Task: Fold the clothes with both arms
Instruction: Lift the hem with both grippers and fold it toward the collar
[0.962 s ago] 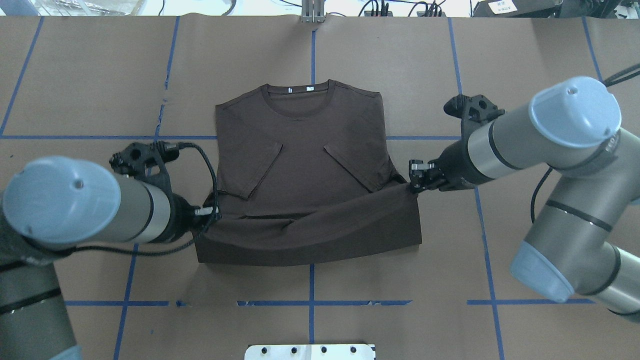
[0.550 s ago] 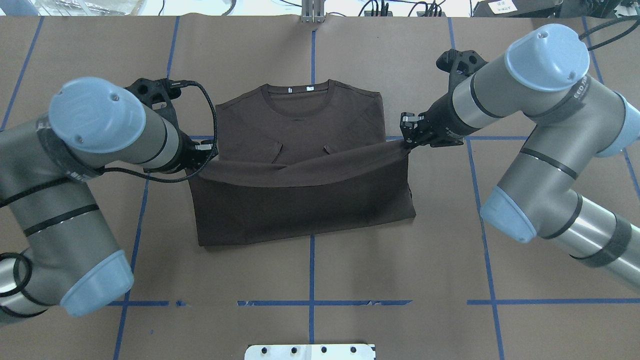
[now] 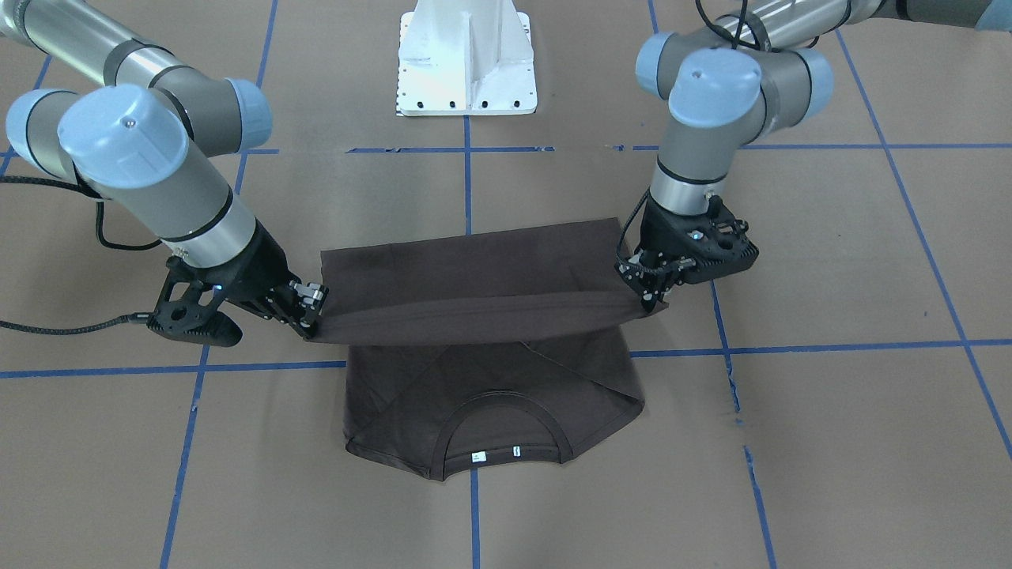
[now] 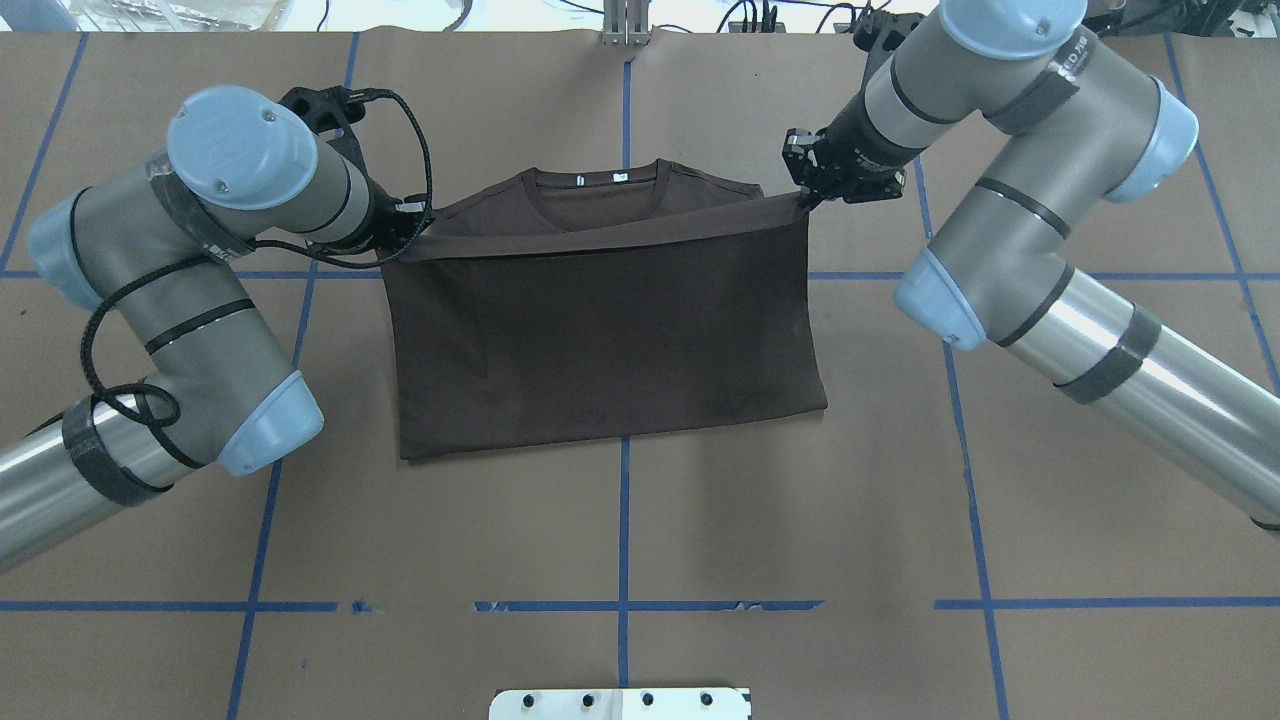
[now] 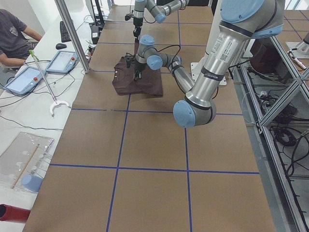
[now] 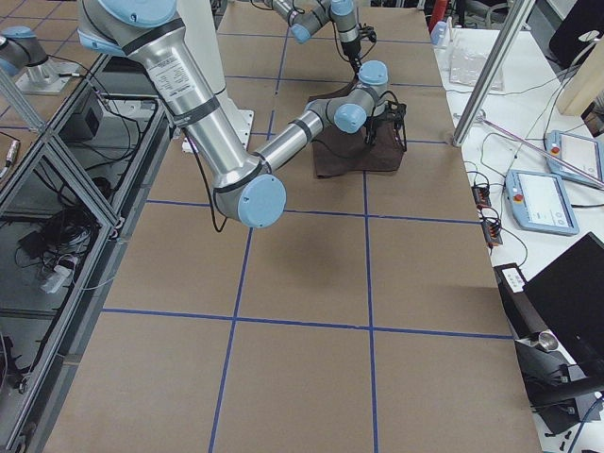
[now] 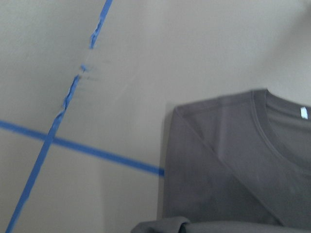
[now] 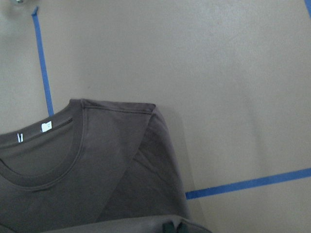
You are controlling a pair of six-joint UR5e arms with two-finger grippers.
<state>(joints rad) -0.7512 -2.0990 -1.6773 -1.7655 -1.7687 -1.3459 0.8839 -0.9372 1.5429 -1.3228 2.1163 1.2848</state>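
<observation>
Brown T-shirt (image 4: 600,330) lies on the paper-covered table (image 4: 1000,480). I see my left gripper (image 4: 412,228) and right gripper (image 4: 803,197) each clamped on a raised corner, just short of the collar (image 4: 598,194).

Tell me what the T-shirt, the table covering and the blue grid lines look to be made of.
T-shirt: soft knit fabric, probably cotton jersey, matte dark brown; it sags and creases where its edge is lifted.
Table covering: seemingly brown kraft-type paper, matte; a flat, dull, uniform tan sheet.
Blue grid lines: adhesive tape, likely painter's tape; ragged, broken stretches show.
</observation>
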